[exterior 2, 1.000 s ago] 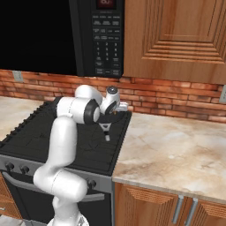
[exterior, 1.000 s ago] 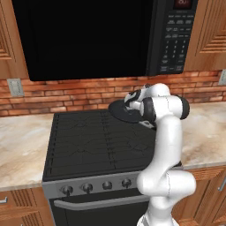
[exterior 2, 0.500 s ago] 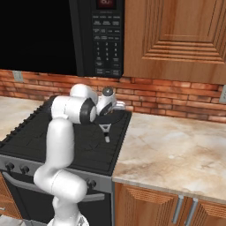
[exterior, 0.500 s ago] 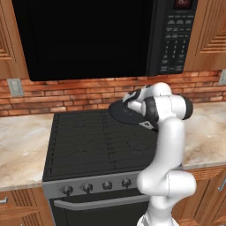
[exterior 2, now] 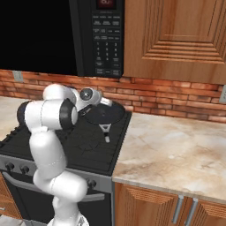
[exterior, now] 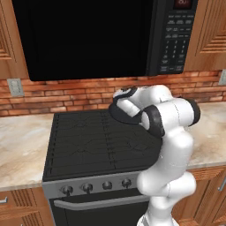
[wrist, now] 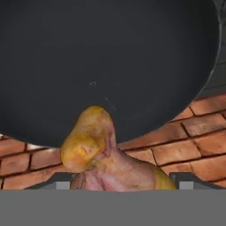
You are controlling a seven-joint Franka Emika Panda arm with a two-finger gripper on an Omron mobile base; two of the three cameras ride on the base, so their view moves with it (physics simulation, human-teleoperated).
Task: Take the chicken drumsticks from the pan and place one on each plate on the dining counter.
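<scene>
Between claw tips, lumpy golden drumstick (wrist: 90,141); smooth round pan (wrist: 106,62).

You have tight headroom at the back of the stove (exterior: 97,145): the microwave (exterior: 101,37) hangs low above the pan (exterior 2: 106,114), and the brick wall (exterior 2: 176,103) shuts off the far side. 1 drumstick (wrist: 95,148) sits between the gripper (wrist: 119,185) fingers, lifted clear of the pan's dark floor. The marbled worktop (exterior 2: 176,152) beside the stove lies bare.
</scene>
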